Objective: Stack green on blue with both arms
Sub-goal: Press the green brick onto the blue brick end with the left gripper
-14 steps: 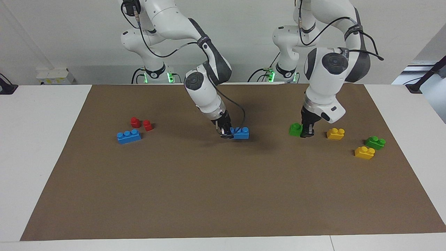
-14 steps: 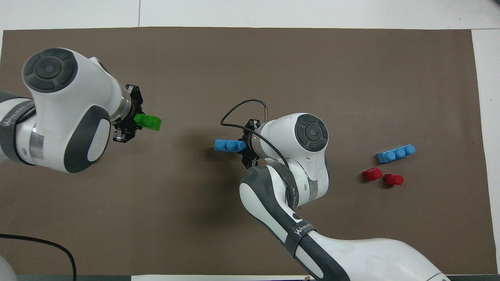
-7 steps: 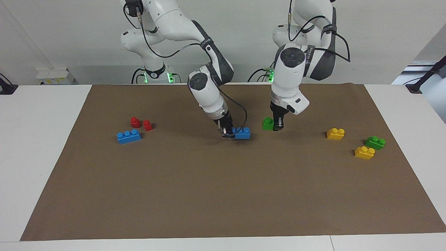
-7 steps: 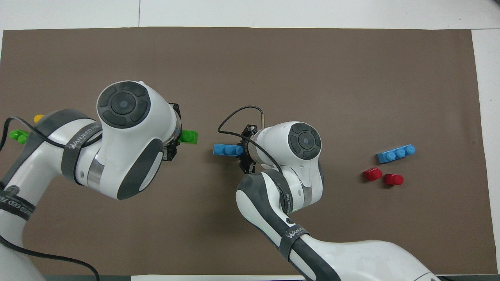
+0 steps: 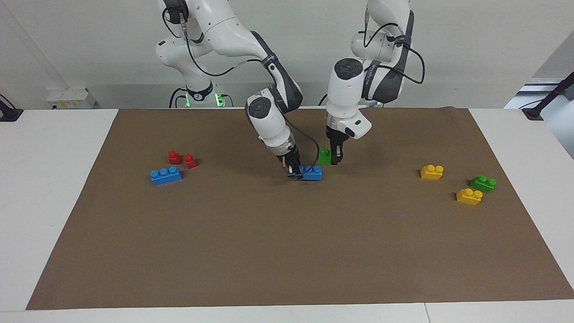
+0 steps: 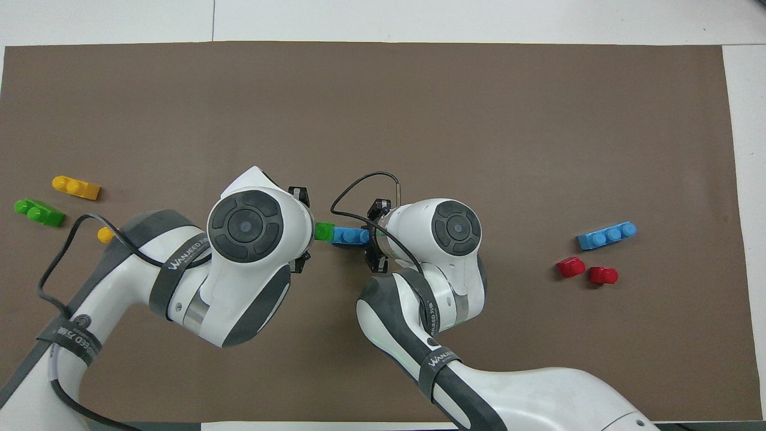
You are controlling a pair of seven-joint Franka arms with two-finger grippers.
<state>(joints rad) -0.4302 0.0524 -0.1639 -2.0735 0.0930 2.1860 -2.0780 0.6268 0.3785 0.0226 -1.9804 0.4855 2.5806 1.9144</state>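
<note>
Two white robot arms met near the middle of a brown mat [image 5: 287, 251]. The right gripper [image 5: 293, 172] was low at the mat, its jaws pinching one end of a blue brick [image 5: 311, 172] that appeared to rest on the mat with its studs up. The left gripper [image 5: 335, 157] hung in the air just beside that brick, toward the left arm's end of the table, its jaws clamped on a green brick [image 5: 324, 155] that it held well above the blue one's level. In the overhead view the green brick [image 6: 324, 231] sat end to end with the blue brick [image 6: 350, 235], not yet over it. The step in hand looked like the final approach before stacking; the next move would probably call for carrying the green brick over the blue brick's free studs, lining it up and pressing down while the right gripper steadied the base. Compared with a second earlier, the left arm had brought the green brick in from well apart, near a yellow brick [image 5: 432, 172], while the blue brick had barely moved. A second blue brick [image 5: 166, 175], two red pieces [image 5: 181, 159], another green brick [image 5: 483, 183] and another yellow brick [image 5: 469, 196] lay untouched.
</note>
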